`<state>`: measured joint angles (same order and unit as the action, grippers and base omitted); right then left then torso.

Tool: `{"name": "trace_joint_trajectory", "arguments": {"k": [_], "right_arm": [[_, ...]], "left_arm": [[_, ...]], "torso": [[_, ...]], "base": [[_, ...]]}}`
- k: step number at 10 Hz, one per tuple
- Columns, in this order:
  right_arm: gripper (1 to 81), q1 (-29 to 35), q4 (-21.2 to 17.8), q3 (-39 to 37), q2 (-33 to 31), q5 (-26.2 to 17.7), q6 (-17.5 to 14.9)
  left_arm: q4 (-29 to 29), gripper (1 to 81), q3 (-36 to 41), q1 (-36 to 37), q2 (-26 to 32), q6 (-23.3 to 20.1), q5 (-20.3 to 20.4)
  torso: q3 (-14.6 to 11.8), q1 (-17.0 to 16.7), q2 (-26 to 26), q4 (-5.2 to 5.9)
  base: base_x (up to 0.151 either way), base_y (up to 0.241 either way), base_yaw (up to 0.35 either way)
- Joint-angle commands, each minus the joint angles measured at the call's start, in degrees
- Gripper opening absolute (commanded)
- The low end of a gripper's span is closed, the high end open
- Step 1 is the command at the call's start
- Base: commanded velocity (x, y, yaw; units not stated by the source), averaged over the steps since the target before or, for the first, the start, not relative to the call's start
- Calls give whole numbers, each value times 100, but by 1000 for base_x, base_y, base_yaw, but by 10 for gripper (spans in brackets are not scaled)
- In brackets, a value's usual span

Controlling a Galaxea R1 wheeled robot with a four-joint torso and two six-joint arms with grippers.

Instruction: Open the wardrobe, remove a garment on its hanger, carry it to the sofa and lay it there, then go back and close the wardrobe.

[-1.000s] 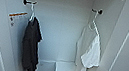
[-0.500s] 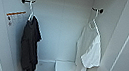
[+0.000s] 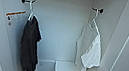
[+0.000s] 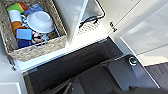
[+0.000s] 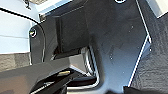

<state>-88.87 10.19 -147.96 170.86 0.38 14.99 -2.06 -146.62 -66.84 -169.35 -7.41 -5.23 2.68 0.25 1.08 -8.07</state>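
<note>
An orange-striped label [image 3: 15,17] on the wardrobe [image 3: 59,25] wall is unreadable.

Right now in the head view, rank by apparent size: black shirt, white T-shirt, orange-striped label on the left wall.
1-2. Black shirt and white T-shirt: look alike in size, so no ranking between them.
3. Label: clearly smallest.

White wardrobe, one dark shirt and one pale one

We see the wardrobe [image 3: 59,25] white inside, a black shirt [image 3: 29,45] hung at left, the white T-shirt [image 3: 89,52] on its white hanger [image 3: 94,23] at right, an orange-striped label [image 3: 15,16], and a tan woven basket [image 4: 32,48].
</note>
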Motion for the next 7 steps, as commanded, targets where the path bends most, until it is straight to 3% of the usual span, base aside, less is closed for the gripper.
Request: {"name": "trace_joint_trajectory", "arguments": {"k": [1,4,7], "right_arm": [[811,286,-18,40,-6,-301,-5],[811,303,-35,31,3,-301,-5],[811,303,-35,22,11,-301,3]], "left_arm": [[231,811,1545,1176,392,12,-724],[530,811,2452,1800,753,12,-1076],[715,811,2576,2372,771,12,-1427]], "torso": [[0,-2,0,0],[2,2,-2,0],[4,5,-4,0]], "base": [[0,0,0],[0,0,0],[0,0,0]]}}
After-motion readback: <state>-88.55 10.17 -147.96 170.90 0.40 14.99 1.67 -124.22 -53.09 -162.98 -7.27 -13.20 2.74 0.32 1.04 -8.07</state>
